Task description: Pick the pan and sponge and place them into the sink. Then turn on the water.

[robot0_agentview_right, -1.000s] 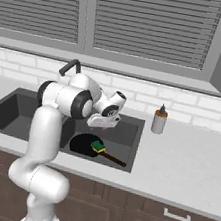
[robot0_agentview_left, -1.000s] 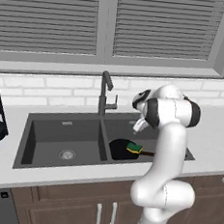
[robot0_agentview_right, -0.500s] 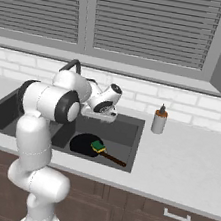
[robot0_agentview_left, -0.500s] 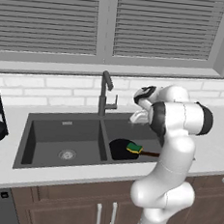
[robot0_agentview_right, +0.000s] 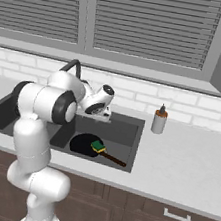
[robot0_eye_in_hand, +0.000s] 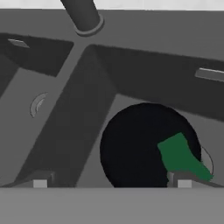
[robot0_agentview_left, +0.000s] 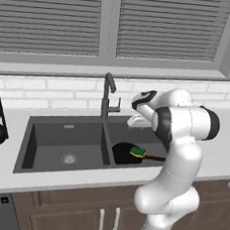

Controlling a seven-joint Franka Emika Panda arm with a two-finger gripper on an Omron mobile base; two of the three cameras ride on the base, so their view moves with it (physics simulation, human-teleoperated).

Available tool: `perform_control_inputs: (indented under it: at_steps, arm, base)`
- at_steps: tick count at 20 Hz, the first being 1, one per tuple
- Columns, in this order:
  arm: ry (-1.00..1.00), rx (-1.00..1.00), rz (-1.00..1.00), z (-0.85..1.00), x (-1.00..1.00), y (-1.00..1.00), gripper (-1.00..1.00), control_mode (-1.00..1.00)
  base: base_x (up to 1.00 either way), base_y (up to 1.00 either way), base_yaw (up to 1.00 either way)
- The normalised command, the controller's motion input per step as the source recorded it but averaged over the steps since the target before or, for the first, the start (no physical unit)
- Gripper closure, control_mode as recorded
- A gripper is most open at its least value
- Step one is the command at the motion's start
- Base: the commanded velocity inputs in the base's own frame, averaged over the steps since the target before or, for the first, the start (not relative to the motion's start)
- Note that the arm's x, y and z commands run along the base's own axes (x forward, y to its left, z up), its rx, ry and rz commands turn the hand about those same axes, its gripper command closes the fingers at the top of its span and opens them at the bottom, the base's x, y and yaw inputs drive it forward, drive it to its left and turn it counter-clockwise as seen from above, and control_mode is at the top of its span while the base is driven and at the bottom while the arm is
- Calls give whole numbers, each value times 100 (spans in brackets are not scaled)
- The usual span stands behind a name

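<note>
The pan (robot0_agentview_left: 127,153) lies flat on the floor of the sink's (robot0_agentview_left: 65,132) right basin, its thin straight handle running out to the right and slightly toward the counter's front edge, so its long axis goes roughly left to right. The sponge (robot0_agentview_left: 138,151) rests on the pan, green side up, near the handle's root.

My gripper (robot0_eye_in_hand: 112,183) hangs above that basin, just right of the faucet (robot0_agentview_left: 109,94), my fingers (robot0_eye_in_hand: 40,183) spread wide apart, holding and touching nothing.

The pan is round, black and shallow; from my hand its dark disc sits beside the centre divider, with the sponge a small green block on its edge.
</note>
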Motion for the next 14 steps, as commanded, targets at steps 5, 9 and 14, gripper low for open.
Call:
perform_control_inputs:
  at_steps: [5,9,14]
  arm:
    - [-1,16,-47,1,0,44,-100,-100]
    - [0,15,-50,0,14,23,-100,-100]
    - [0,19,-26,0,32,-14,-100,-100]
  base:
    - [0,0,0]
    - [0,0,0]
    - [0,0,0]
